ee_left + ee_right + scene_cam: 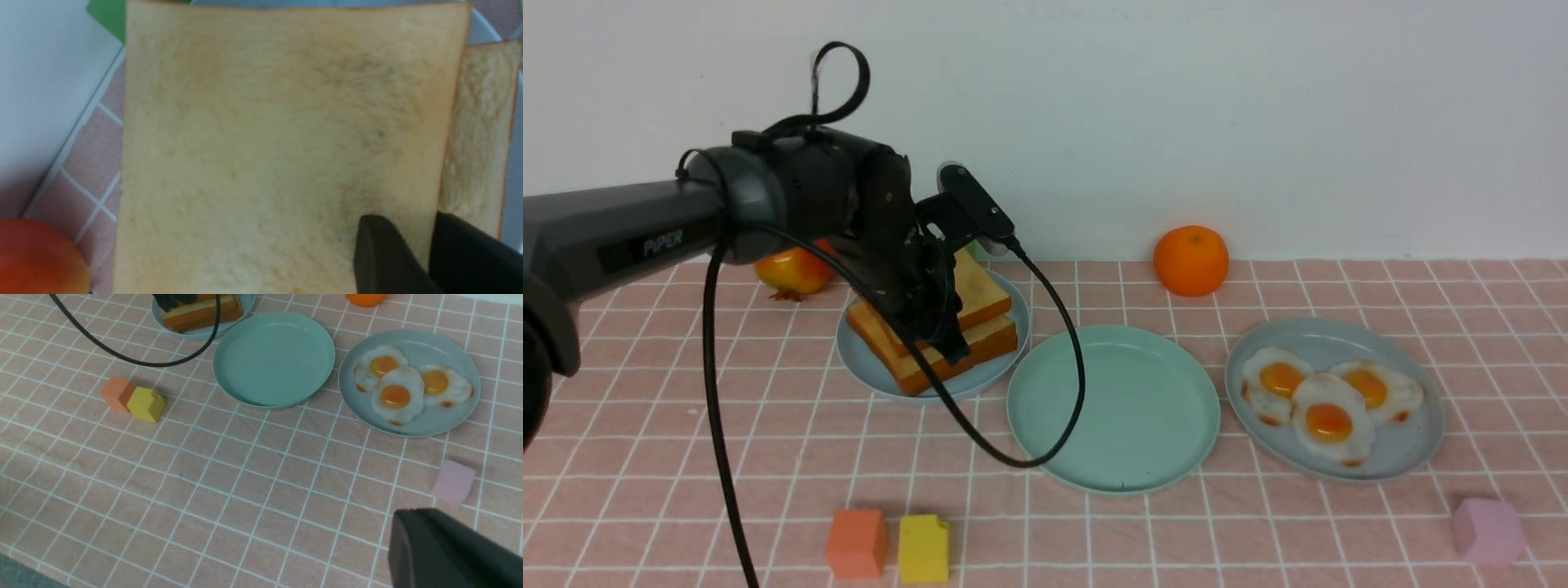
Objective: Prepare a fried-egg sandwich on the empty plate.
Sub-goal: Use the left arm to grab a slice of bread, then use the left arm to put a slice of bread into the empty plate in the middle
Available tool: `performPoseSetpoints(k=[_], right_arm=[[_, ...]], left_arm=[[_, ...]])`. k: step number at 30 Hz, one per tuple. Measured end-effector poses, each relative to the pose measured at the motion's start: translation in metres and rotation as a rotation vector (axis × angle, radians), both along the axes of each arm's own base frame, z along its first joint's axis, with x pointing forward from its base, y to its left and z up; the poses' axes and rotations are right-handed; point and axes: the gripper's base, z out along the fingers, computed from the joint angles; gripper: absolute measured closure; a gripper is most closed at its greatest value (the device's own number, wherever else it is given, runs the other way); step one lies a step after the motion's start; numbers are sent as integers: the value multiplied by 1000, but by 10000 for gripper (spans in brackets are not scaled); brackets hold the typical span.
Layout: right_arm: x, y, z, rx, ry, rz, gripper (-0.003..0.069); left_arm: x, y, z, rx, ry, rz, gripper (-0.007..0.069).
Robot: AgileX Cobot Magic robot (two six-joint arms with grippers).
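Two toast slices [980, 304] lie stacked on a pale blue-grey plate [866, 367] at the back left. My left gripper [938, 333] is down on the stack. In the left wrist view [408, 232] its jaws pinch the edge of the top toast slice [265, 143], one finger [380, 253] on the golden top and the other at its side over the lower slice [478, 134]. The mint-green plate [1113, 408] stands bare in the middle. Three fried eggs [1327, 420] lie on a second blue-grey plate [1417, 453] on the right. My right gripper [408, 528] hangs shut and empty above the cloth.
An orange [1191, 260] sits by the back wall and a red-yellow fruit [792, 273] to the left of the toast plate. Orange [856, 543] and yellow [924, 549] blocks lie near the front, a pink block [1489, 531] at the front right. My left arm's cable [1045, 457] droops over the mint plate's rim.
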Motion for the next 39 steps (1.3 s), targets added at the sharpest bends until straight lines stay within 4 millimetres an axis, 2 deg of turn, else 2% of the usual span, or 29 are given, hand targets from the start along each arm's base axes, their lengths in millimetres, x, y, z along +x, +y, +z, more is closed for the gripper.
performPoseSetpoints(k=[3, 6, 10, 18, 20, 21, 24, 25, 26, 28, 29, 31, 32, 33, 35, 36, 37, 39], right_arm=[[0, 0, 0, 0, 0, 0, 623], [0, 1, 0, 6, 2, 5, 622], [0, 1, 0, 11, 3, 8, 621], [0, 1, 0, 11, 3, 9, 615], [0, 1, 0, 5, 2, 4, 612], [0, 0, 0, 5, 1, 4, 612], [0, -1, 0, -8, -2, -6, 609], [0, -1, 0, -9, -3, -7, 608], [0, -1, 0, -12, -3, -9, 608], [0, -1, 0, -12, -2, -10, 608], [1, -1, 0, -13, -2, -11, 608], [1, -1, 0, -14, -3, -11, 608], [1, -1, 0, -14, -3, -11, 608], [1, -1, 0, -14, -3, -11, 607], [1, -1, 0, -14, -3, -11, 606], [1, -1, 0, -14, -3, -11, 606], [1, -1, 0, -14, -3, -11, 606], [1, -1, 0, -14, -3, -11, 606]], left_arm=[[0, 0, 0, 0, -1, 0, 483], [0, 0, 0, -5, -1, 12, 545], [-1, 1, 7, -12, -9, 18, 552], [-17, 5, 62, -90, -95, 35, 552], [-28, 2, 80, -112, -111, 25, 552], [-28, 2, 81, -114, -113, 24, 552], [-50, -27, 92, -136, -88, -48, 553], [-51, -29, 92, -137, -83, -54, 553], [-66, -55, 90, -157, -65, -115, 553], [-76, -72, 86, -166, -48, -157, 553], [-86, -92, 76, -171, -21, -202, 554], [-97, -118, 59, -167, 10, -258, 564], [-96, -118, 57, -165, 12, -258, 564], [-98, -130, 41, -148, 30, -281, 565], [-95, -138, 20, -120, 44, -287, 565], [-94, -138, 20, -120, 41, -288, 565], [-90, -140, 6, -105, 47, -278, 565], [-87, -140, -1, -97, 49, -265, 565]])
